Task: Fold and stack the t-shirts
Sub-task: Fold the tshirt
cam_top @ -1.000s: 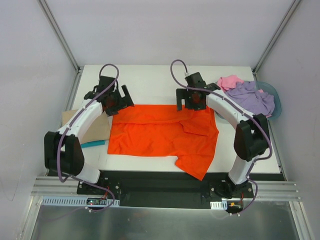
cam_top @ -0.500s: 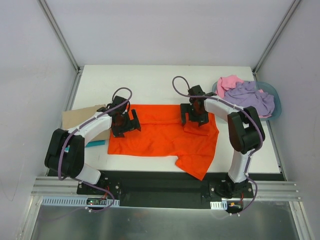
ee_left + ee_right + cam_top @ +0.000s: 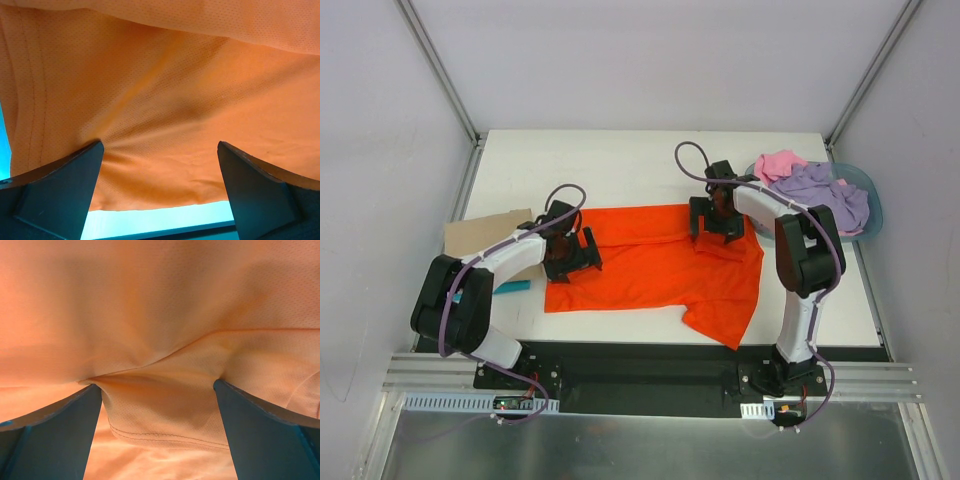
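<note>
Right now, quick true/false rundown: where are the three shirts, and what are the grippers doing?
The orange t-shirt lies spread on the table. True.
The lilac t-shirt lies flat on the table. False: it is bunched in the basin.
The left gripper and right gripper are both down on the orange t-shirt, jaws apart. True.
The pink t-shirt is stacked on the orange one. False: it sits at the basin, beside the lilac one.

The left arm (image 3: 495, 250) and right arm (image 3: 768, 207) have white shells on the long links, with black joints, wrists and bases. A purplish cable (image 3: 565, 187) loops along each. The fingers (image 3: 55, 192) are dark, wedge-shaped slabs, seemingly matte.
</note>
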`<state>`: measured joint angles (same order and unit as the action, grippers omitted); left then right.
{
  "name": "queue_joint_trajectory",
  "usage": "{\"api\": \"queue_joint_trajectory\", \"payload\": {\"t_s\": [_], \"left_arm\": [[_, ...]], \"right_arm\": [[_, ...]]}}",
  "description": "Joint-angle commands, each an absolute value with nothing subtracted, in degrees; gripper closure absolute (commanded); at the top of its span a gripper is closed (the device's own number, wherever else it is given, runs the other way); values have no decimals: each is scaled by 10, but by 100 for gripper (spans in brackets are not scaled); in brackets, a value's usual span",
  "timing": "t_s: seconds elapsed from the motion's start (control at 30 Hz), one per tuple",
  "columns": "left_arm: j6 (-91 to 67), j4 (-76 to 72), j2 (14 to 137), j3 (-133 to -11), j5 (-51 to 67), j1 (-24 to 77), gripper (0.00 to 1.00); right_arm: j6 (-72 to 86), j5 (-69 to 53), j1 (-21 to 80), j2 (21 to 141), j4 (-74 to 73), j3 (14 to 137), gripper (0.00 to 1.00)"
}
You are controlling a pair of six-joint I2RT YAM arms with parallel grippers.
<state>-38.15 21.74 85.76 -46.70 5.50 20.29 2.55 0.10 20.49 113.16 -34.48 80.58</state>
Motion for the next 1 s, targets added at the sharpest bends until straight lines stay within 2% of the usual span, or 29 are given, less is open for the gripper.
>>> {"api": "queue_joint_trajectory", "payload": {"t_s": [0.0,0.2,0.4,0.53,0.67,0.8,0.83,0.9,0.97], "left_arm": [[-384,241,825,-469,50,207,1],[-361,280,747,-510,46,207,1],[-384,366,624,-461,-17,207,1],[-422,441,568,-410,-58,208,1],[-482,461,531,-347,-52,207,1],[-529,461,515,-318,-90,207,10],[-533,458,515,-316,-101,207,20],[-544,447,518,-309,-107,207,28],[-546,437,526,-306,-119,207,29]], "right_arm": [[4,11,210,1109,-372,828,1],[-48,19,263,1043,-382,846,0],[-41,20,299,952,-382,829,0],[-2,25,311,873,-350,746,1],[57,47,312,772,-305,625,3],[83,64,311,715,-303,568,3],[83,63,311,706,-304,561,3],[81,64,311,692,-313,545,3],[82,70,310,684,-323,539,3]]}}
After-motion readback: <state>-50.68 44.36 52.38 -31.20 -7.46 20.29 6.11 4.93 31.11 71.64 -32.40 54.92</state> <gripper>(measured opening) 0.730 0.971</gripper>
